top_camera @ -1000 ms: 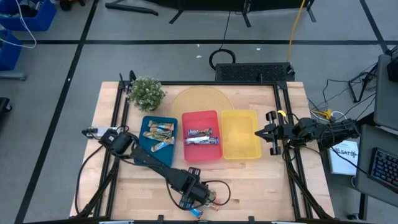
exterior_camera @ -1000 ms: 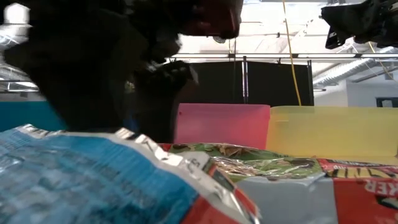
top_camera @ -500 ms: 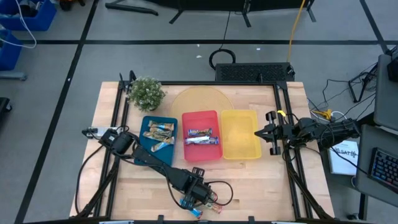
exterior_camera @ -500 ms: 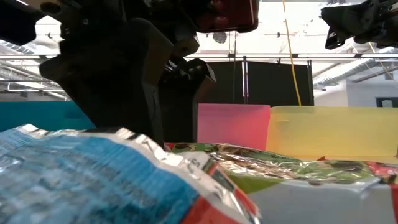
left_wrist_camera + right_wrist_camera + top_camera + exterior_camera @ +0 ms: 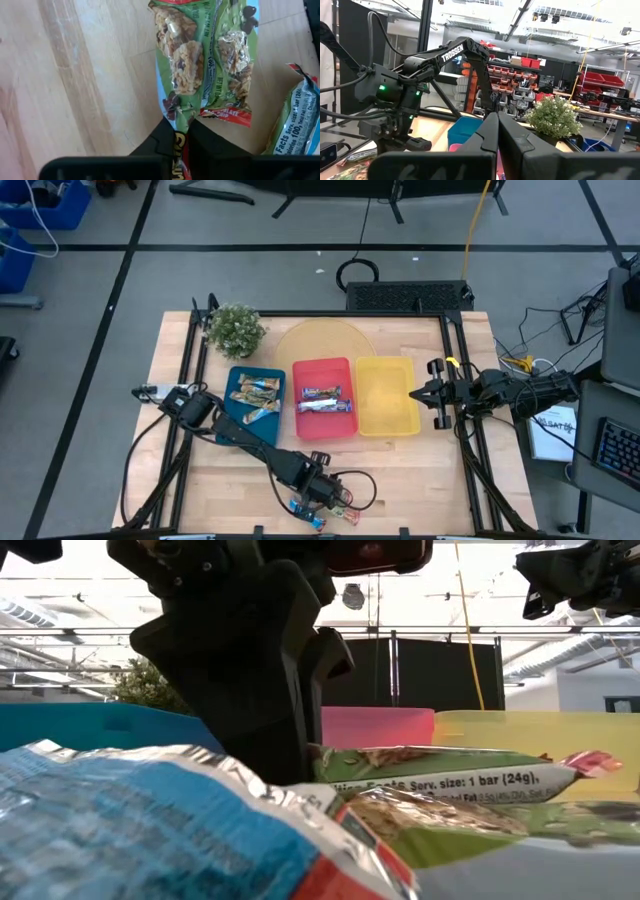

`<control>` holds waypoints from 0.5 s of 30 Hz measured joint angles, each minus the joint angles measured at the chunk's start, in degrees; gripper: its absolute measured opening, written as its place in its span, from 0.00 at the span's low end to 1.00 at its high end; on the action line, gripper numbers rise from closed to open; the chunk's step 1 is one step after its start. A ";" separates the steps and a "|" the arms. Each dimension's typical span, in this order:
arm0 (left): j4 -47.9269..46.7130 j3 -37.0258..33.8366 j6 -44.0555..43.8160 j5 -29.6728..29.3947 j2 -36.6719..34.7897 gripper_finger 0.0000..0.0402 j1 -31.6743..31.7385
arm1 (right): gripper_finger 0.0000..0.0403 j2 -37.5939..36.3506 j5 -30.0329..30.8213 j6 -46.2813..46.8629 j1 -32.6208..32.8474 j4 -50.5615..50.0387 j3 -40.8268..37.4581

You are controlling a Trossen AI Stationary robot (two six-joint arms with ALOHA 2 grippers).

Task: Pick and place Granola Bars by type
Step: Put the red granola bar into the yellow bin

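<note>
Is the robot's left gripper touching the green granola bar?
Touching. The left wrist view shows the left gripper pinching the green granola bar by its wrapper end.

Over the last second the left claw [image 5: 181, 142] closes from wide open onto the end of a green-wrapped granola bar [image 5: 200, 55] at the front of the counter [image 5: 75, 75]. In the low view that bar [image 5: 440, 772] now sits raised above the other wrappers instead of flat among them.

Glossy, crinkled foil wrapper on the green granola bar [image 5: 200, 65] — pale wooden counter [image 5: 75, 75], smooth-grained; trays [image 5: 385, 395] matt plastic.
</note>
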 joint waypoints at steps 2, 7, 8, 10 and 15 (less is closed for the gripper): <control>0.00 0.00 0.00 0.07 0.00 0.11 0.20 | 0.00 0.00 0.01 0.00 0.00 -0.06 0.00; -1.18 1.18 2.75 0.05 0.00 0.13 1.49 | 0.00 0.00 0.00 0.00 0.00 -0.09 0.00; -1.46 1.88 3.20 0.19 0.00 0.12 1.87 | 0.00 0.00 0.00 0.01 0.00 -0.09 0.00; -2.61 3.64 3.81 1.21 -0.12 0.09 2.63 | 0.00 0.00 0.01 0.01 0.00 -0.13 0.00; -7.35 11.65 7.75 0.75 -1.17 0.06 4.31 | 0.00 0.00 0.00 -0.09 0.00 -0.29 0.00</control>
